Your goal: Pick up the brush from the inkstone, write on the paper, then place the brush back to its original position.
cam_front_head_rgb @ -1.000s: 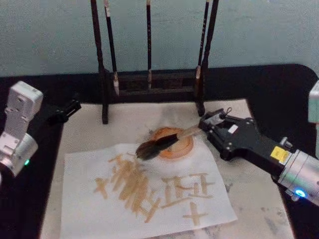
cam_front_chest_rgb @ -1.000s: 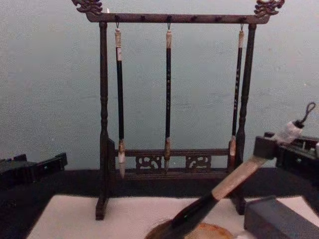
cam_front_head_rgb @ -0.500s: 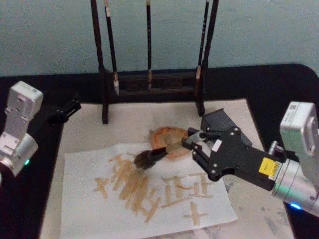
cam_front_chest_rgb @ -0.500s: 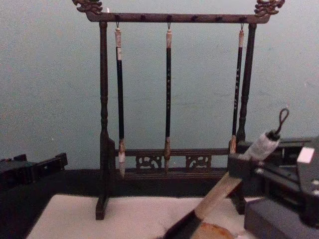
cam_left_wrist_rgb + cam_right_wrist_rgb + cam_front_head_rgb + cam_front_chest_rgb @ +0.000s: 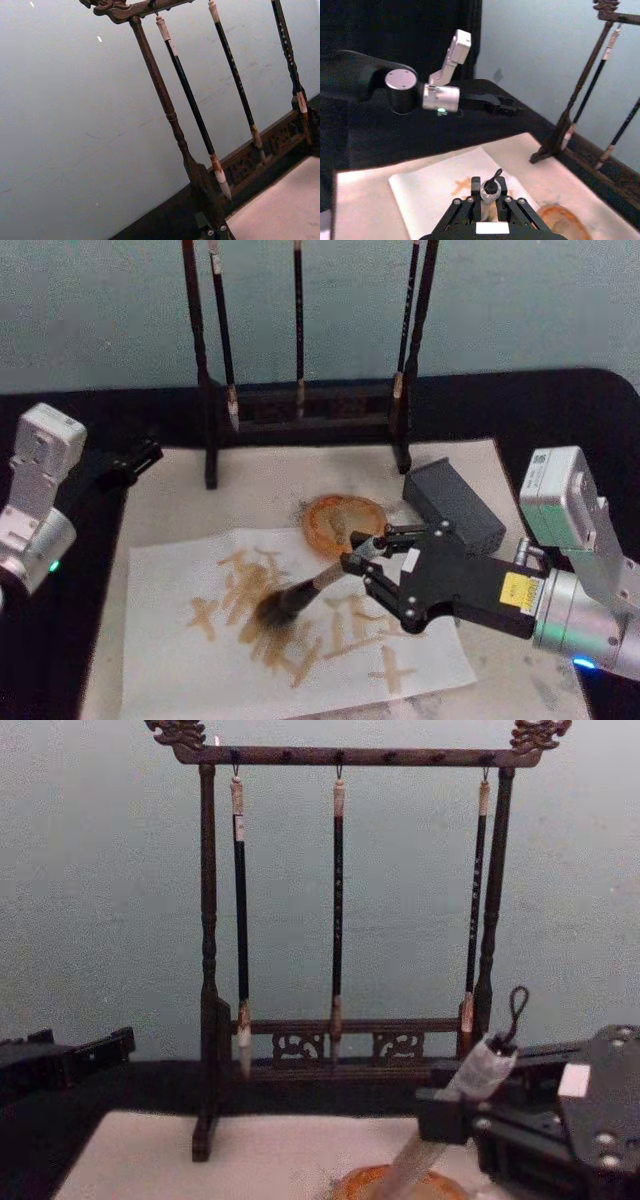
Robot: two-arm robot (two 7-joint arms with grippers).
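Note:
The brush (image 5: pixel 285 598) slants down to the left, its bushy dark bristle head touching the paper (image 5: pixel 165 665) among tan strokes. My right gripper (image 5: pixel 361 560) is shut on the pale handle, just in front of the round orange-brown inkstone (image 5: pixel 345 523). The right wrist view shows the brush's end (image 5: pixel 490 190) with its dark loop between the fingers, above the paper (image 5: pixel 432 187). The chest view has the brush's handle (image 5: pixel 486 1070) rising from the right gripper (image 5: pixel 462 1108) over the inkstone (image 5: pixel 385 1186). My left gripper (image 5: pixel 130 462) is parked at the far left, off the paper.
A dark wooden rack (image 5: pixel 300 405) with three slim hanging brushes (image 5: pixel 338 910) stands behind the inkstone. A dark grey block (image 5: pixel 455 505) lies right of the inkstone. The paper lies on a cream mat (image 5: pixel 255 485) over black cloth (image 5: pixel 560 430).
My right gripper has carried the brush off the inkstone, forward and left. The bristles have gone from the inkstone's edge down onto the paper's strokes. The left arm has not moved.

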